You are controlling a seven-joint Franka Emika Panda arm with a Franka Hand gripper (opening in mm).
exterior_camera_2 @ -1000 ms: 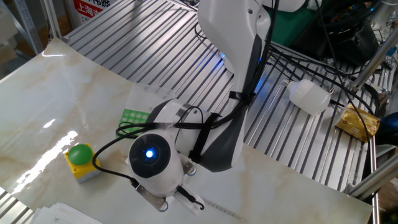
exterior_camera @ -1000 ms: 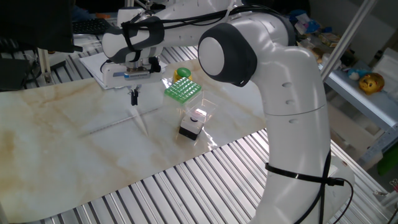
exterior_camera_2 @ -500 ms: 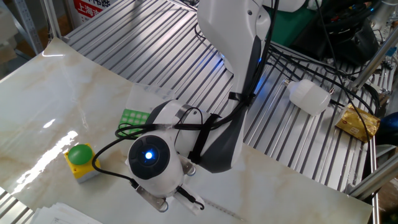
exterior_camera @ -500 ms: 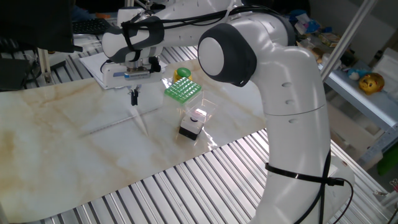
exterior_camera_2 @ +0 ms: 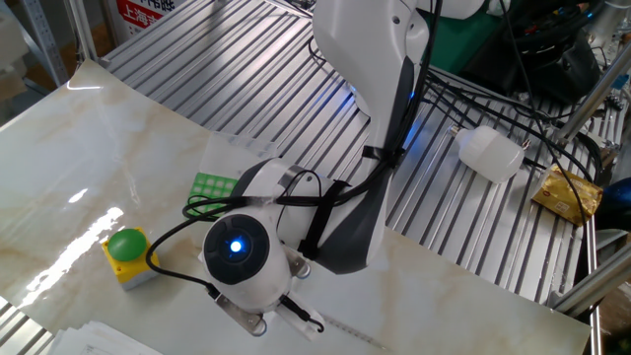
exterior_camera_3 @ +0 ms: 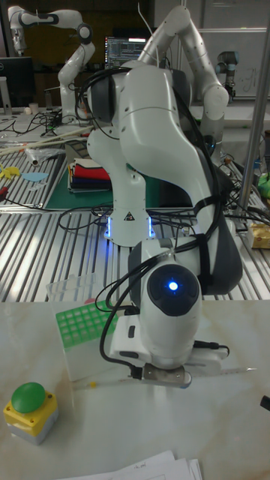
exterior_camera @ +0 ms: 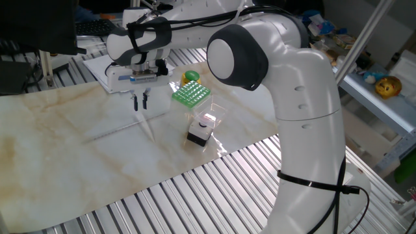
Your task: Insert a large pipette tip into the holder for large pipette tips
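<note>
The large pipette tip (exterior_camera: 148, 128), a slim translucent cone, lies flat on the marble table. My gripper (exterior_camera: 140, 102) hangs just above its wide end, open, with nothing between its two dark fingers. The holder for large pipette tips (exterior_camera: 191, 93) has a green gridded top and stands to the right of the gripper. This holder (exterior_camera_2: 211, 184) shows partly behind the wrist in the other fixed view. In the tall fixed view the holder (exterior_camera_3: 81, 325) sits left of the hand, which hides the fingers there.
A green button on a yellow box (exterior_camera: 190, 77) stands just behind the holder. A black-and-white box in a clear case (exterior_camera: 201, 130) sits in front of it. A second long thin item (exterior_camera: 107, 132) lies left of the tip. Papers (exterior_camera: 107, 67) lie at the back.
The gripper's fingers, pressed together in the earlier frames, now stand apart. The arm itself has stayed in place.
</note>
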